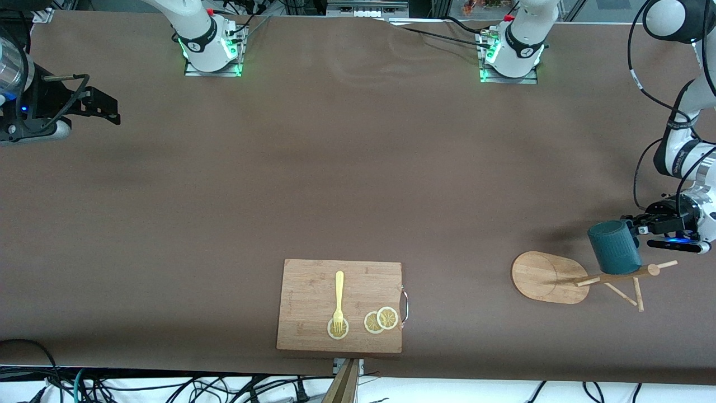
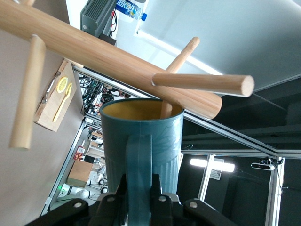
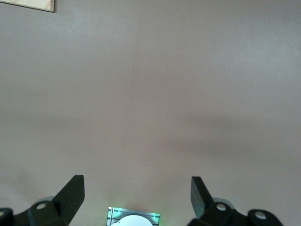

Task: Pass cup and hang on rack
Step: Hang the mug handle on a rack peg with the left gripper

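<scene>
The dark teal cup [image 1: 613,246] with a yellowish inside is held by its handle in my left gripper [image 1: 637,229], up against the top of the rack. The wooden rack [image 1: 545,277] stands at the left arm's end of the table, on an oval base with a pole [image 1: 621,274] and thin pegs. In the left wrist view my gripper [image 2: 139,181] is shut on the handle of the cup [image 2: 141,136]. Its mouth faces the pole [image 2: 108,56], and one peg end [image 2: 164,108] shows in the opening. My right gripper [image 1: 103,106] is open and empty, as the right wrist view [image 3: 137,188] shows, at the right arm's end.
A rectangular bamboo cutting board [image 1: 313,291] lies near the front edge, with a yellow fork [image 1: 339,299] and lemon slices [image 1: 380,320] on it. It also shows in the left wrist view [image 2: 51,108]. The two arm bases stand along the table's back edge.
</scene>
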Robot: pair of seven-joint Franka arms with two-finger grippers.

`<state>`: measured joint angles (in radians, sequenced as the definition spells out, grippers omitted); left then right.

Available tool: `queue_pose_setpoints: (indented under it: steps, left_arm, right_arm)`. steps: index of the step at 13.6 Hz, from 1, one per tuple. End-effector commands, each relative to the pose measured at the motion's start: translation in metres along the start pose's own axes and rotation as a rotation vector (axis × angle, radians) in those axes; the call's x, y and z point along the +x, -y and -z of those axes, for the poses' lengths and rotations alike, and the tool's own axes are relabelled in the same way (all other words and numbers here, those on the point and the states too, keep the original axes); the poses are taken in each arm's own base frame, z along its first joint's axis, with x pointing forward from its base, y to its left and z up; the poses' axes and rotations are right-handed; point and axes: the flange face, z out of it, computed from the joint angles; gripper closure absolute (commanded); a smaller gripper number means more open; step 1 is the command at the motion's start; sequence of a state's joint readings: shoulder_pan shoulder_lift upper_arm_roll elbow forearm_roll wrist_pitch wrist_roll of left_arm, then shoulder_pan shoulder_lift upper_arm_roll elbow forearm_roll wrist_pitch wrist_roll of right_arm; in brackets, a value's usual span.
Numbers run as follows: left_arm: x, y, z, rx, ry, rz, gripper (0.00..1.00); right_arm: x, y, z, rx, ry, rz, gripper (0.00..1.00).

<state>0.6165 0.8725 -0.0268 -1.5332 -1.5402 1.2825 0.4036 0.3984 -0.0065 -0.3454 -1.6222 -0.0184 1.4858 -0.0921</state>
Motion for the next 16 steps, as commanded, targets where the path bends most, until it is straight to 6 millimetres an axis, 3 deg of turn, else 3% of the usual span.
queue_pose_setpoints:
  steps: [1,2,3,4,5,7,9,11,14,16]
  left_arm:
    - [0.009,-0.003,0.004,-0.035,-0.008,-0.021,0.95]
    - [0.008,-0.002,0.006,-0.037,-0.006,-0.016,0.86]
    - [0.008,-0.001,0.008,-0.036,-0.008,-0.012,0.56]
    - [0.007,-0.001,0.012,-0.037,-0.011,-0.012,0.1]
    - [0.007,0.0,0.012,-0.032,-0.008,-0.02,0.0]
    - [0.004,0.002,0.013,0.009,0.008,-0.031,0.0]
    - [0.003,-0.017,0.014,0.124,0.05,-0.062,0.0]
    - [-0.002,-0.026,0.03,0.228,0.067,-0.075,0.0]
    - [-0.018,-0.074,0.033,0.441,0.11,-0.14,0.0]
    - [-0.036,-0.11,0.018,0.592,0.141,-0.178,0.0]
  right_arm:
    - [0.0,-0.001,0.005,-0.013,0.007,0.01,0.0]
    - [0.001,0.0,0.005,-0.012,0.007,0.011,0.0]
    - [0.001,0.0,0.005,-0.013,0.007,0.011,0.0]
    - [0.0,0.0,0.005,-0.013,0.006,0.011,0.0]
    - [0.0,-0.001,0.006,-0.013,0.004,0.01,0.0]
    - [0.0,0.0,0.006,-0.012,0.004,0.011,0.0]
    - [0.001,0.0,0.005,-0.013,0.007,0.011,0.0]
    - [0.0,0.0,0.005,-0.013,0.006,0.011,0.0]
    - [0.0,-0.001,0.005,-0.013,0.006,0.01,0.0]
    - [0.0,0.0,0.005,-0.013,0.006,0.011,0.0]
